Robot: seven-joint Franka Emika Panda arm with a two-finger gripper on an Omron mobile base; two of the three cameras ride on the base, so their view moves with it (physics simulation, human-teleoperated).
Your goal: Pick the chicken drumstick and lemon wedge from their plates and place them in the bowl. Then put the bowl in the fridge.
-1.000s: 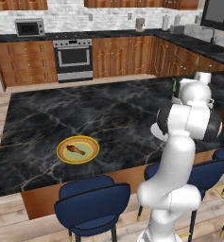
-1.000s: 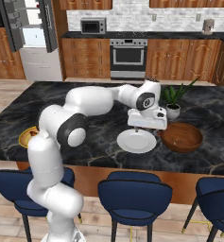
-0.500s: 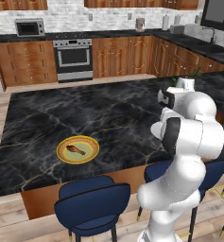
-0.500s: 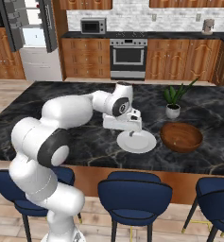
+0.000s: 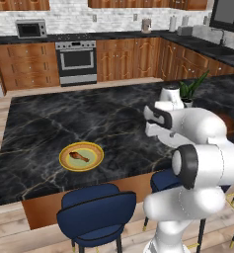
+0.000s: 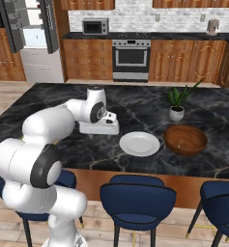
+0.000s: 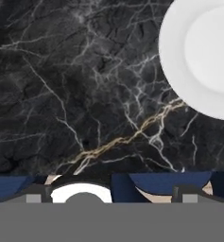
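The drumstick (image 5: 79, 157) lies on the yellow plate (image 5: 96, 149), so the arm should go there next. Come down over its thick end. The gripper (image 6: 99, 127) is open.

The white plate (image 7: 203, 52) is cut off at the hand view's 2 o'clock corner; the bowl (image 5: 230, 124) is largely hidden behind the arm — the tool's jaws are open.
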